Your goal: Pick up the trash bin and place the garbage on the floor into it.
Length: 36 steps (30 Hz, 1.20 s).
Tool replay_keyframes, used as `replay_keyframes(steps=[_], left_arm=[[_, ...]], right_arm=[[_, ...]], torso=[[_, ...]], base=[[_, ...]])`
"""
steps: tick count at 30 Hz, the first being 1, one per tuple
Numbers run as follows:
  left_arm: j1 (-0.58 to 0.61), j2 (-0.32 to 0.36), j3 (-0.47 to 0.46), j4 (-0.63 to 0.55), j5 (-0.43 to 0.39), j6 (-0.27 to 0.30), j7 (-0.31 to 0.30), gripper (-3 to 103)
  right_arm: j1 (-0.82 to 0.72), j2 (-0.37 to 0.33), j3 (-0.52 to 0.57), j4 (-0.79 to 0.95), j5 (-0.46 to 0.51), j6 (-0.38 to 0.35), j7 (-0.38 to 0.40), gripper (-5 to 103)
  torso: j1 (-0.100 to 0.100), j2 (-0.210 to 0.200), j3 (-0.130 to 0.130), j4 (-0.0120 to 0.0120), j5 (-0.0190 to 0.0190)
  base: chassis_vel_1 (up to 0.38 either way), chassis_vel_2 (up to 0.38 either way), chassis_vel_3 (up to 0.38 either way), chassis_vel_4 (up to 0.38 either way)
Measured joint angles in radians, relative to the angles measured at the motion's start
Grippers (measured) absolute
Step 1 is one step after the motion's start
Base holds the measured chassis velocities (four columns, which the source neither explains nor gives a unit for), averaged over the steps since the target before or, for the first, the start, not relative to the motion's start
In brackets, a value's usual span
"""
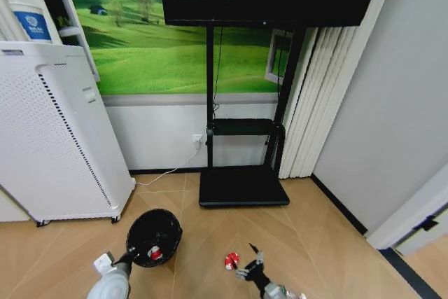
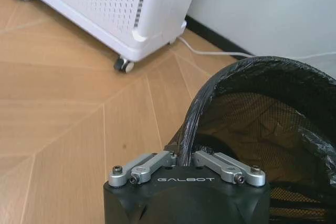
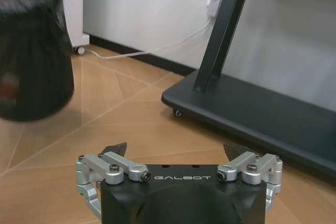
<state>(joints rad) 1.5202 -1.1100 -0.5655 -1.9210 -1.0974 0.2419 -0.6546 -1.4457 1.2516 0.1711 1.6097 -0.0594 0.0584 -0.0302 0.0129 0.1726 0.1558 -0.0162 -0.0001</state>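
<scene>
We saw our left claw (image 2: 186, 162) closed on the near rim of the trash bin (image 1: 154, 237), pinching the black liner and mesh wall between its fingers; the bin reached away from that claw, its open mouth tilted towards us. Inside it, just beyond the left claw, lay a red piece (image 1: 155, 253) of garbage. Our right claw (image 1: 250, 265) hung low over the wooden floor (image 1: 315, 243) with its fingers spread wide and nothing between them. A red-and-white scrap (image 1: 231, 261) lay on the floor just beside that claw, on the side facing the bin. A white appliance (image 1: 49, 131) and a black screen stand (image 1: 243, 185) stood well beyond both claws. We judged the gathering step was under way, with the bin already held. The next move seemed to call for lowering the spread right claw squarely over the scrap before closing.
</scene>
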Motion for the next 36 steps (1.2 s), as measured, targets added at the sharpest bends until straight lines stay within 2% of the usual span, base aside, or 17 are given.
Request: replay_keyframes(steps=[3, 5, 6, 8, 9, 12, 13, 15, 16, 17, 18, 19, 21, 23, 27, 36], left_arm=[[0.004, 0.003, -0.019, -0.001, 0.031, 0.0, 0.017, 2], [0.015, 0.015, -0.089, 0.011, 0.135, -0.007, 0.098, 2], [0.015, 0.015, -0.089, 0.011, 0.135, -0.007, 0.098, 2], [0.027, 0.025, -0.153, 0.038, 0.197, -0.007, 0.173, 2], [0.027, 0.025, -0.153, 0.038, 0.197, -0.007, 0.173, 2], [0.069, 0.042, -0.237, 0.071, 0.221, 0.014, 0.308, 2], [0.069, 0.042, -0.237, 0.071, 0.221, 0.014, 0.308, 2], [0.109, 0.048, -0.282, 0.093, 0.263, 0.022, 0.433, 2], [0.109, 0.048, -0.282, 0.093, 0.263, 0.022, 0.433, 2], [0.122, 0.049, -0.296, 0.107, 0.296, 0.019, 0.5, 2], [0.127, 0.05, -0.301, 0.117, 0.314, 0.015, 0.537, 2], [0.127, 0.05, -0.301, 0.117, 0.314, 0.015, 0.537, 2], [0.126, 0.054, -0.3, 0.135, 0.333, 0.008, 0.583, 2], [0.126, 0.054, -0.299, 0.14, 0.337, 0.005, 0.591, 2], [0.126, 0.052, -0.3, 0.145, 0.337, 0.0, 0.593, 2], [0.112, 0.057, -0.304, 0.151, 0.321, -0.007, 0.581, 2]], right_arm=[[0.026, 0.002, -0.016, -0.03, 0.008, -0.005, 0.006, 100], [0.073, 0.009, -0.039, -0.088, 0.017, -0.008, 0.017, 100], [0.073, 0.009, -0.039, -0.088, 0.017, -0.008, 0.017, 100], [0.098, 0.019, -0.045, -0.125, 0.022, -0.009, 0.026, 100], [0.098, 0.019, -0.045, -0.125, 0.022, -0.009, 0.026, 100], [0.121, 0.037, -0.041, -0.173, 0.026, -0.008, 0.041, 100], [0.121, 0.037, -0.041, -0.173, 0.026, -0.008, 0.041, 100], [0.139, 0.051, -0.036, -0.208, 0.024, -0.007, 0.047, 100], [0.139, 0.051, -0.036, -0.208, 0.024, -0.007, 0.047, 100], [0.148, 0.059, -0.031, -0.229, 0.016, -0.006, 0.049, 100], [0.15, 0.066, -0.024, -0.241, 0.006, -0.005, 0.05, 100], [0.15, 0.066, -0.024, -0.241, 0.006, -0.005, 0.05, 100], [0.148, 0.083, 0.002, -0.27, -0.017, -0.007, 0.058, 100], [0.146, 0.092, 0.009, -0.289, -0.03, -0.007, 0.062, 100], [0.145, 0.104, 0.017, -0.337, -0.068, -0.004, 0.064, 100], [0.142, 0.119, 0.006, -0.388, -0.089, 0.011, 0.056, 100]], torso=[[0.0, 0.0, 0.0, -0.0001, 0.0], [0.0, 0.0, 0.0, 0.0, 0.0], [0.0, 0.0, 0.0, 0.0, 0.0], [0.0, 0.0, 0.0, -0.0002, 0.0001], [0.0, 0.0, 0.0, -0.0002, 0.0001], [0.0, 0.0, 0.0, -0.0001, 0.0001], [0.0, 0.0, 0.0, -0.0001, 0.0001], [0.0, 0.0, 0.0, 0.0, -0.0001], [0.0, 0.0, 0.0, 0.0, -0.0001], [0.0, 0.0, 0.0, 0.0002, 0.0001], [0.0, 0.0, 0.0, 0.0004, 0.0001], [0.0, 0.0, 0.0, 0.0004, 0.0001], [0.0, 0.0, 0.0, -0.0003, -0.0003], [0.0, 0.0, 0.0, -0.0006, -0.0001], [0.0, 0.0, 0.0, -0.0002, -0.0001], [0.0, 0.0, 0.0, -0.0002, 0.0001]], base=[[0.0, 0.0, 0.0, 0.0], [0.0, 0.0, 0.0, 0.0], [0.0, 0.0, 0.0, 0.0], [0.0, 0.0, 0.0, 0.0], [0.0, 0.0, 0.0, 0.0], [0.0, 0.0, 0.0, 0.0], [0.0, 0.0, 0.0, 0.0], [0.0, 0.0, 0.0, 0.0], [0.0, 0.0, 0.0, 0.0], [0.0, 0.0, 0.0, 0.0], [0.0, 0.0, 0.0, 0.0], [0.0, 0.0, 0.0, 0.0], [0.0, 0.0, 0.0, 0.0], [0.0, 0.0, 0.0, 0.0], [0.0, 0.0, 0.0, 0.0], [0.0, 0.0, 0.0, 0.0]])
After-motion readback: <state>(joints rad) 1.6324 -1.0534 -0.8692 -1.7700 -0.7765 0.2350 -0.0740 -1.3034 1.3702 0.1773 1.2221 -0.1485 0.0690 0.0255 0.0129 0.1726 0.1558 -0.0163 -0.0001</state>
